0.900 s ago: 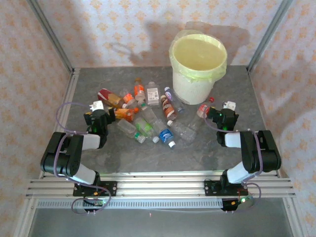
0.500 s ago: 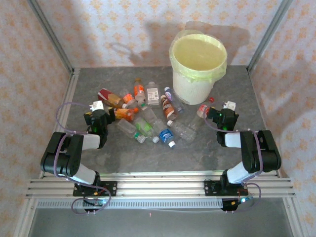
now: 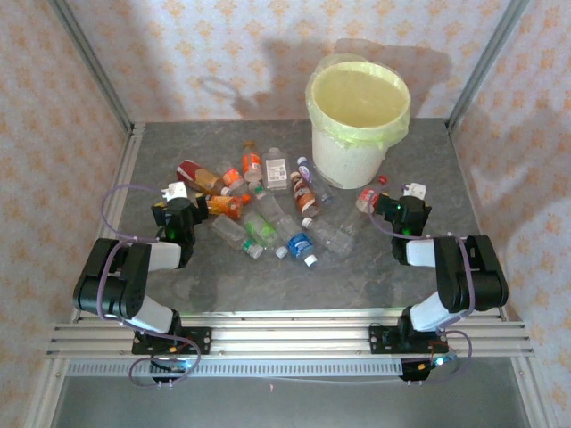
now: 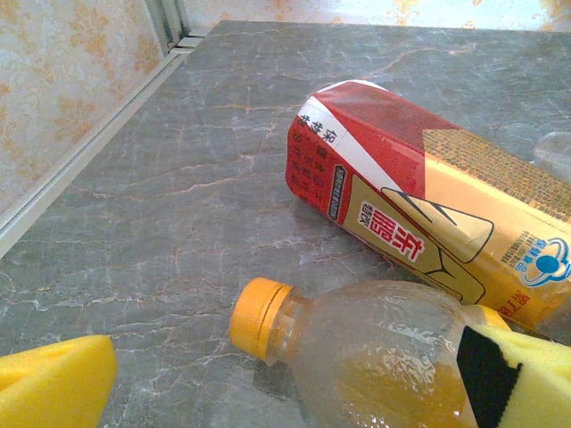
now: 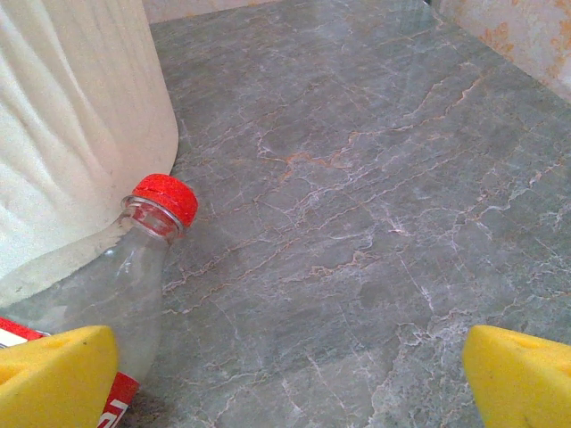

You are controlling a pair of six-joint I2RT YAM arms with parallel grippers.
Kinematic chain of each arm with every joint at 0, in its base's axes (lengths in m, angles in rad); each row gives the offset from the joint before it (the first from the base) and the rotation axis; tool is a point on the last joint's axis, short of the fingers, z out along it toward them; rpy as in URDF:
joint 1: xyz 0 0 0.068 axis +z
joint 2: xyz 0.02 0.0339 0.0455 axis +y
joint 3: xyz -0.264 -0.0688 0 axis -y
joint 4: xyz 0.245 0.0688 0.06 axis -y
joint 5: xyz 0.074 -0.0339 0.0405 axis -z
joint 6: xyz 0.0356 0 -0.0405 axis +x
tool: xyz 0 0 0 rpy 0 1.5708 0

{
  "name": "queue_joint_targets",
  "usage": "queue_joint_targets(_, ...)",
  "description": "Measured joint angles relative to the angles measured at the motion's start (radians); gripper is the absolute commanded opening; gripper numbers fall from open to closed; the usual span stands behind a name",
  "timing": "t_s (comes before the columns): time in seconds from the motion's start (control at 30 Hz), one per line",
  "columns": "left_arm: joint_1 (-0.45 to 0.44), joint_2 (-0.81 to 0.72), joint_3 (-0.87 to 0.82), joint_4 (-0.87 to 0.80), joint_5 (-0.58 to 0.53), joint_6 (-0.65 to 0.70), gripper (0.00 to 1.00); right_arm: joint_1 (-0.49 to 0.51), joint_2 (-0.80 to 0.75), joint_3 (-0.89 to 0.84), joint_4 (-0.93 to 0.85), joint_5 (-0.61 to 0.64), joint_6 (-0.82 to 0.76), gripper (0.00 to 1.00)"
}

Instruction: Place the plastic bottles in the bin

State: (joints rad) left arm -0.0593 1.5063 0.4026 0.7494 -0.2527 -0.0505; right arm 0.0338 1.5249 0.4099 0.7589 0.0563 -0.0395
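My counter (image 3: 428,160) was grey veined stone, boxed in by wallpaper (image 3: 178,53) with pale orange motifs; both my end effectors stood released, pads wide apart. Between the pads of my left end effector (image 4: 285,383) lay an orange-capped bottle (image 4: 357,348), its base cut off; beyond it lay a red-labelled bottle (image 4: 401,205). At the left pad of my right end effector (image 5: 285,374) lay a red-capped bottle (image 5: 147,267), partly hidden; the bin (image 5: 71,134) rose just beyond, its rim cut off in that wrist view.

Grey marble-look surface (image 3: 223,276), cream wallpaper (image 3: 223,53) with little orange motifs on three sides, metal posts (image 3: 89,62) in the far corners, ribbed aluminium rail (image 3: 285,330) along the near edge.
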Motion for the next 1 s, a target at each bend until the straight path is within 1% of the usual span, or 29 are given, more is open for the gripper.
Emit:
queue_joint_targets(0.13, 0.0, -0.012, 0.002, -0.016, 0.0, 0.0, 1.0, 0.0, -0.002, 0.0, -0.003, -0.004, 0.0, 0.99)
queue_joint_targets(0.2, -0.002, -0.045, 0.013, -0.073, -0.003, 0.0, 1.0, 0.0, -0.022, 0.001, -0.035, -0.014, -0.005, 0.99)
queue_joint_targets(0.27, -0.007, -0.108, 0.04, -0.157, -0.011, 0.0, 1.0, 0.0, -0.079, 0.008, -0.103, -0.023, -0.007, 0.99)
queue_joint_targets(0.33, -0.013, -0.198, 0.048, -0.2, -0.026, -0.004, 1.0, 0.0, -0.161, 0.025, -0.179, -0.021, 0.001, 0.99)
queue_joint_targets(0.43, -0.015, -0.345, 0.06, -0.29, -0.063, -0.054, 1.0, 0.0, -0.282, 0.084, -0.31, -0.003, 0.052, 0.99)
queue_joint_targets(0.53, -0.015, -0.447, 0.121, -0.465, -0.091, -0.157, 1.0, 0.0, -0.359, 0.171, -0.473, 0.012, 0.142, 0.99)
queue_joint_targets(0.7, -0.018, -0.533, 0.257, -0.824, -0.085, -0.421, 1.0, 0.0, -0.431, 0.262, -0.721, -0.016, 0.321, 0.99)
queue_joint_targets(0.77, -0.018, -0.539, 0.315, -0.973, -0.045, -0.534, 1.0, 0.0, -0.456, 0.265, -0.811, -0.038, 0.404, 0.99)
queue_joint_targets(0.87, -0.028, -0.534, 0.365, -1.122, 0.048, -0.674, 1.0, 0.0, -0.479, 0.265, -0.917, -0.089, 0.517, 0.99)
queue_joint_targets(1.0, -0.095, -0.503, 0.375, -1.274, 0.14, -0.838, 1.0, 0.0, -0.491, 0.264, -0.994, -0.167, 0.615, 0.99)
